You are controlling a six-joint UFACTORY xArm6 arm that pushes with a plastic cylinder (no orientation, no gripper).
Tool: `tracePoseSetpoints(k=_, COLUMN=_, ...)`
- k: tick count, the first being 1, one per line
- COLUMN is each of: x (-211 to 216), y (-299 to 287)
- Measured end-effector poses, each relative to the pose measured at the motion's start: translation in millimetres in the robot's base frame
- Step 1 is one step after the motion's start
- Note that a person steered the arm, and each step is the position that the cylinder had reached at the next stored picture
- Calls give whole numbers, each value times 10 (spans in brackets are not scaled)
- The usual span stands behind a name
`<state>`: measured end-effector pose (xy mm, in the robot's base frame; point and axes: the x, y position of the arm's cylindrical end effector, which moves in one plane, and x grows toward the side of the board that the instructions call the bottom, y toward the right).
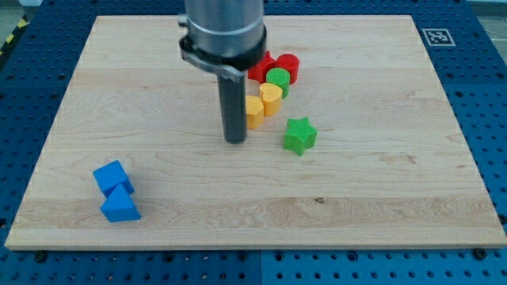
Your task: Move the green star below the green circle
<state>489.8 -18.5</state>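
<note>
We see the green star [300, 135] already sitting below the green circle [277, 78], slightly toward the view's right of it, yellow blocks [262, 105] between them; little seems left but fine alignment. My tip [236, 140] rests just left of the star, apart; it has no jaws

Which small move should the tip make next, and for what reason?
Probably slide my tip toward the view's right until it meets the green star. The star lies toward the view's bottom-right of the green circle, and the tip stands apart from it on the view's left, beside the yellow blocks.
</note>
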Motion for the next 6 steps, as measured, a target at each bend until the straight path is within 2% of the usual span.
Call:
tracePoseSetpoints(k=1, x=297, y=410)
tracePoseSetpoints(k=2, x=260, y=893)
tracePoseSetpoints(k=4, x=-411, y=906)
tracePoseSetpoints(k=5, x=-448, y=944)
tracePoseSetpoints(k=6, x=-118, y=1290)
